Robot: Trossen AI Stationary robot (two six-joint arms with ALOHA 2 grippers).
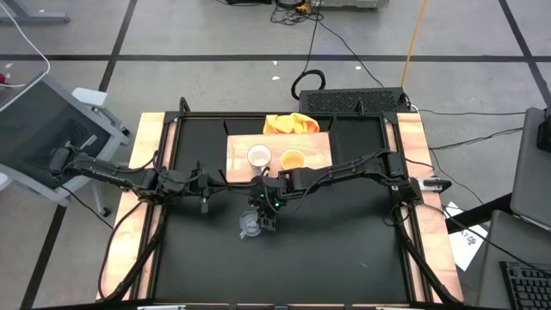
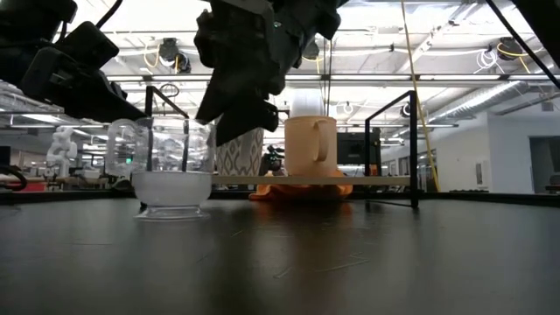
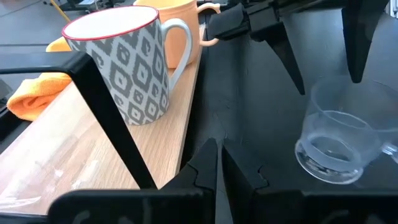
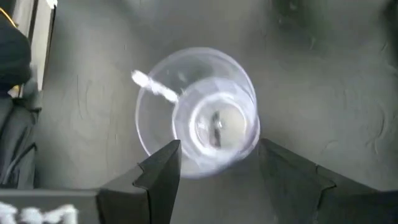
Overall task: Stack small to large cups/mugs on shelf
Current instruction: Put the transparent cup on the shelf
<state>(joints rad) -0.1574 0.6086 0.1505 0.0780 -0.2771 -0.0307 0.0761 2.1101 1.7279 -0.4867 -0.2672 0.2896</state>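
Note:
The clear glass cup (image 1: pixel 250 226) stands upright on its base on the black table, in front of the shelf. It also shows in the right wrist view (image 4: pixel 199 112) and the low view (image 2: pixel 172 171). My right gripper (image 4: pixel 217 168) is open just above it, fingers pointing down and apart over its rim, not touching it. The white patterned mug (image 3: pixel 124 62) and the orange-yellow mug (image 3: pixel 177 28) stand side by side on the light-wood shelf (image 1: pixel 318 153). My left gripper (image 3: pixel 217 168) is shut and empty at the shelf's near left corner.
An orange-yellow cloth (image 1: pixel 291 125) lies behind the shelf at the table's far edge. A black frame (image 1: pixel 387 120) borders the table. Open black table top lies toward the near edge.

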